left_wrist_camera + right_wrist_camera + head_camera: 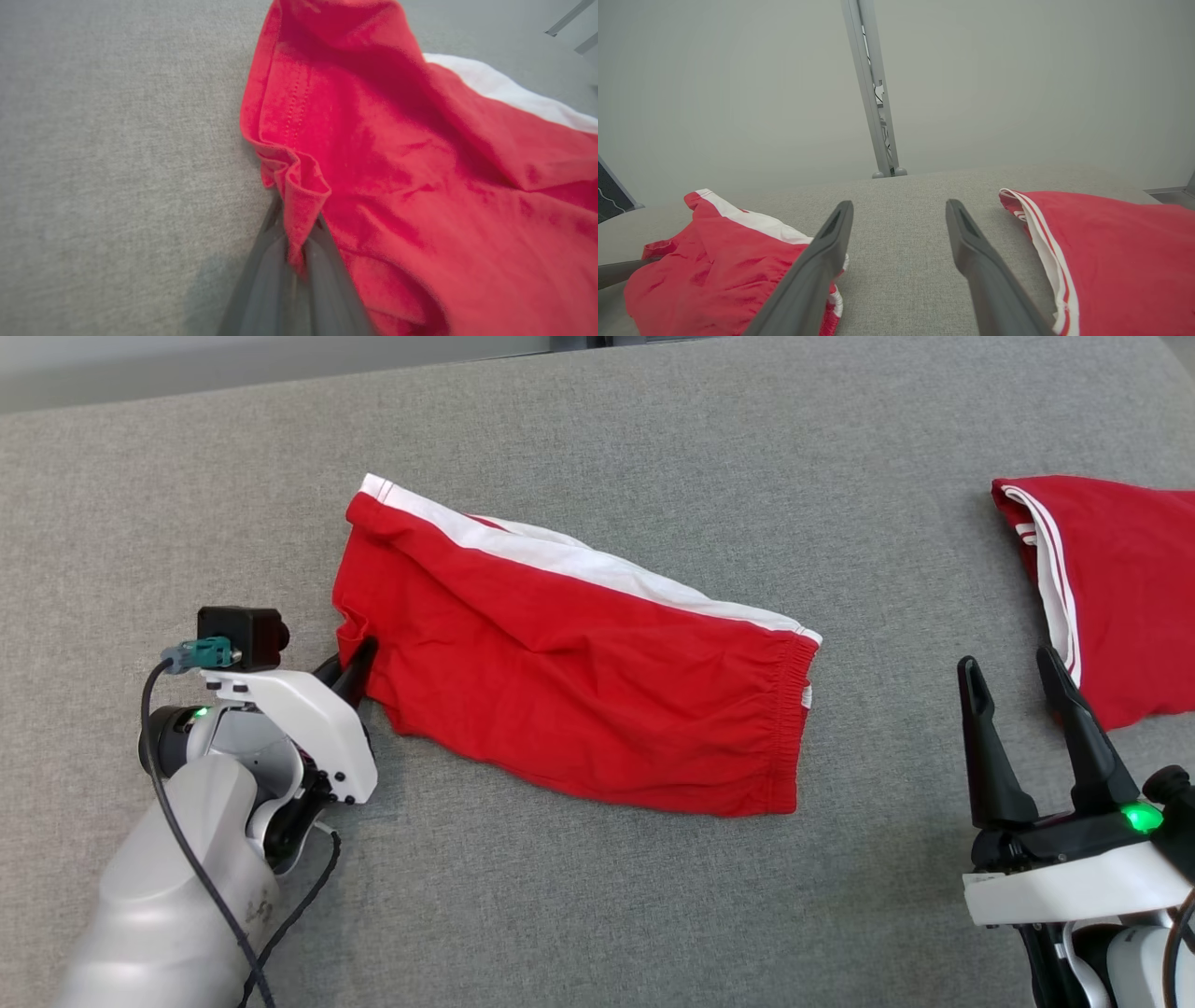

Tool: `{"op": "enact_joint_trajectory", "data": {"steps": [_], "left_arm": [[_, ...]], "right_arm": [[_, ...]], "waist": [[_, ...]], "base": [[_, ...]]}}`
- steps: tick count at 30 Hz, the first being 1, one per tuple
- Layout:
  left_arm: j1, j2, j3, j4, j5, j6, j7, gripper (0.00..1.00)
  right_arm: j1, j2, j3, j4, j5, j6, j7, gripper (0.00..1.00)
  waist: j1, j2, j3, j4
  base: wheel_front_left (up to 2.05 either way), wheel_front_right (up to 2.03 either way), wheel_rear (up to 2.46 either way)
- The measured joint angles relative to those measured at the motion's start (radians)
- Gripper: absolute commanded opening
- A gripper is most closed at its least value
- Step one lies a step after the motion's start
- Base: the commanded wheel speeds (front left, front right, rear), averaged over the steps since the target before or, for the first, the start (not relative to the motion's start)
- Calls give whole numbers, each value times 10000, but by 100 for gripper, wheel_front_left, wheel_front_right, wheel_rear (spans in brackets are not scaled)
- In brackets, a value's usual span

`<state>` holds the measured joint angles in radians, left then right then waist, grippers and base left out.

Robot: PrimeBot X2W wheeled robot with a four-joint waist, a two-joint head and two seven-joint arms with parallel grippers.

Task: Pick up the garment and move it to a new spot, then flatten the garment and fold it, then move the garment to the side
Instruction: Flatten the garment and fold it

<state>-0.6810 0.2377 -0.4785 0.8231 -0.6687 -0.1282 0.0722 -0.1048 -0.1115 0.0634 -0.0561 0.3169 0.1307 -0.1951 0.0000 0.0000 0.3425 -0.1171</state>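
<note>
- So, head view first: which step is in hand?
- Straightening the shorts, by my reading. The left gripper (359,658) is clenched on a hem corner of the red shorts (579,691). They lie rumpled mid-way across the grey fabric surface (653,448), with the elastic waistband (794,709) toward the robot's right and the white side stripe (579,560) on the far edge. The right gripper (1008,663) stands released and empty, just beside a second red garment (1120,588) with white striped trim.
- And the left wrist view?
- The hem (299,186) is bunched between the two dark fingers (261,280). The rest of the cloth rests on the surface.
- Right wrist view?
- The right gripper (900,205) has its fingers spread with nothing between them. The red shorts (714,275) lie to one side, the second red garment (1120,261) to the other.
- What does the next move call for?
- Likely opening the left gripper to leave the shorts about where they lie.
- The count?
- Two red garments and two grippers, one of them holding.
</note>
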Motion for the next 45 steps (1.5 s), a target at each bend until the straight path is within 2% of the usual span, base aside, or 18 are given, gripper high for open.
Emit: {"op": "enact_joint_trajectory", "data": {"steps": [4, 6, 12, 17, 23, 24, 25, 31, 37, 41, 45], "left_arm": [[40, 113, -180, 90, -192, -25, -619, 0], [236, 105, -2, 270, -259, -12, -1346, 0], [1090, 19, 178, 104, -334, 301, -2504, 0], [2267, 2, 353, -757, -401, 729, -2995, 0], [3644, -38, 412, -2197, -539, 1302, -3074, 0], [3800, -40, 382, -2410, -537, 1402, -3012, 42], [3948, -42, 389, -2614, -548, 1478, -3007, 100], [4502, 73, 487, -3691, -301, 2146, -3118, 100], [4753, 355, 1260, -5678, 966, 2855, -3321, 100], [4962, 343, 1870, -7162, 1937, 3024, -3327, 100], [5486, 476, 2056, -7676, 2464, 3137, -3325, 100]], "right_arm": [[4, -17, -86, 2, 10, 0, -4, 100], [25, -12, -144, 6, 35, 0, -25, 100], [150, 79, -104, 102, 173, 0, -79, 100], [345, 42, -123, 180, 173, 0, -25, 100], [568, -65, -198, 188, 169, 0, 113, 100], [574, -73, -205, 178, 169, 0, 119, 100], [586, -71, -203, 167, 167, 0, 163, 100], [663, -90, -244, 215, 155, 0, 288, 100], [698, -228, -479, 132, -58, 0, 433, 100], [745, -311, -560, 92, -186, 0, 560, 100], [755, -397, -633, 90, -337, 0, 723, 100]], "waist": [[0, 0, -18, 29], [0, 0, -55, 73], [0, 0, -262, 287], [0, 0, -544, 568], [0, 0, -882, 968], [0, 0, -936, 1018], [0, 0, -984, 1059], [0, 0, -1174, 1145], [-1, 0, -1428, 1243], [0, 0, -1625, 1331], [0, 0, -1830, 1345]], "base": [[0, 0, 0], [0, 0, 0], [0, 0, 0], [0, 0, 0], [0, 0, 0], [0, 0, 0], [0, 0, 0], [0, 0, 0], [0, 0, 0], [0, 0, 0], [0, 0, 0]]}}
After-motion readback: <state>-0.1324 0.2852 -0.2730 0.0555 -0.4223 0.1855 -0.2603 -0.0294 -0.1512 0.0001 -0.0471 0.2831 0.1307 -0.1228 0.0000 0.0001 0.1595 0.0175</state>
